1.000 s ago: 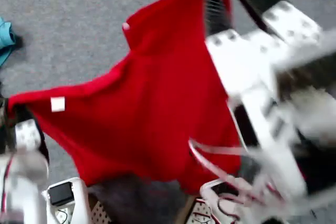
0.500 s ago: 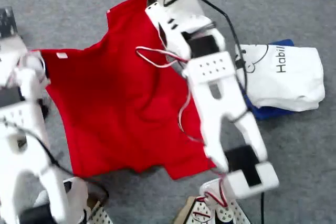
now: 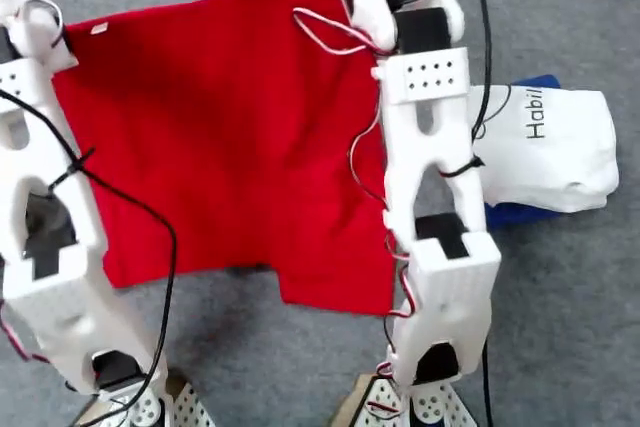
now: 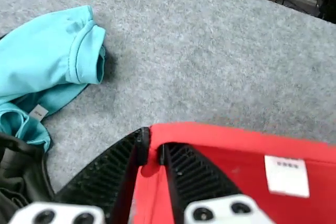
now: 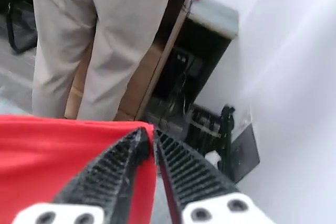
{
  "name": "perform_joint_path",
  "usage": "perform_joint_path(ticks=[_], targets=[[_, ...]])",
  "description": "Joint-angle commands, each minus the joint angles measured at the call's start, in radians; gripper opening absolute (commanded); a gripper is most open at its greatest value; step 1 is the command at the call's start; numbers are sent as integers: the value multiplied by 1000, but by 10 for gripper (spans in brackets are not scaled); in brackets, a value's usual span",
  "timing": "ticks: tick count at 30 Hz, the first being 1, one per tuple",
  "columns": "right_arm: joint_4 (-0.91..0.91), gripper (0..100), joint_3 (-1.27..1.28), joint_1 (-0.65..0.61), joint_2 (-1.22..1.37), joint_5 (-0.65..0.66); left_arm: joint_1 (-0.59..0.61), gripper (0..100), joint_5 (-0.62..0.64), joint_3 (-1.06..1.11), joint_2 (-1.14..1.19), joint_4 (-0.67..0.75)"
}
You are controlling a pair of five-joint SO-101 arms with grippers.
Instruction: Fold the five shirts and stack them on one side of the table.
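The grey table (image 3: pixel 560 327) is lying under everything, and the red shirt (image 3: pixel 220 147) is spreading open across it, one sleeve pointing toward the arm bases and its far edge being held up by both arms. The left arm (image 3: pixel 45 237) is stretching along the red shirt's left side, and the right arm (image 3: pixel 430 177) is lying over the red shirt's right edge, its cables trailing onto the cloth. Just right of the red shirt, past the right arm, a folded white shirt (image 3: pixel 550 147) is resting on a folded blue shirt (image 3: pixel 510 215), which is peeking out beneath it. Off the red shirt's left corner and apart from it, a crumpled turquoise shirt (image 4: pixel 47 66) is lying on the table, with a dark garment (image 4: pixel 16 171) touching it. The left gripper (image 4: pixel 149 148) is clenching the red shirt's far left corner between its ribbed black jaws. The right gripper (image 5: pixel 152 140) is grasping the red shirt's far right edge, its jaws pressing together on the fabric. A small white tag (image 4: pixel 286 174) is sitting on the red shirt near the left gripper.
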State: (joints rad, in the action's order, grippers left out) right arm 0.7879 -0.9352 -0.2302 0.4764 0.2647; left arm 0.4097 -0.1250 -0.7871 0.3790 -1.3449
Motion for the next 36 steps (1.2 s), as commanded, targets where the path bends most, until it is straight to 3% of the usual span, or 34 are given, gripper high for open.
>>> perform_joint_path(ticks=[1, 8, 18, 30, 36], targets=[[78, 2, -170, 30, 50, 6, -20, 19, 6, -247, 102, -92], [112, 2, -203, 61, 196, 2, -28, 19, 0, -390, 277, -107], [-149, 2, -200, 58, 374, 6, -86, 19, 3, -476, 455, -9], [-255, 2, -203, 22, 605, 8, -51, 19, 6, -483, 661, 92], [-196, 2, -209, 19, 590, 8, -46, 19, -12, -499, 664, 18]])
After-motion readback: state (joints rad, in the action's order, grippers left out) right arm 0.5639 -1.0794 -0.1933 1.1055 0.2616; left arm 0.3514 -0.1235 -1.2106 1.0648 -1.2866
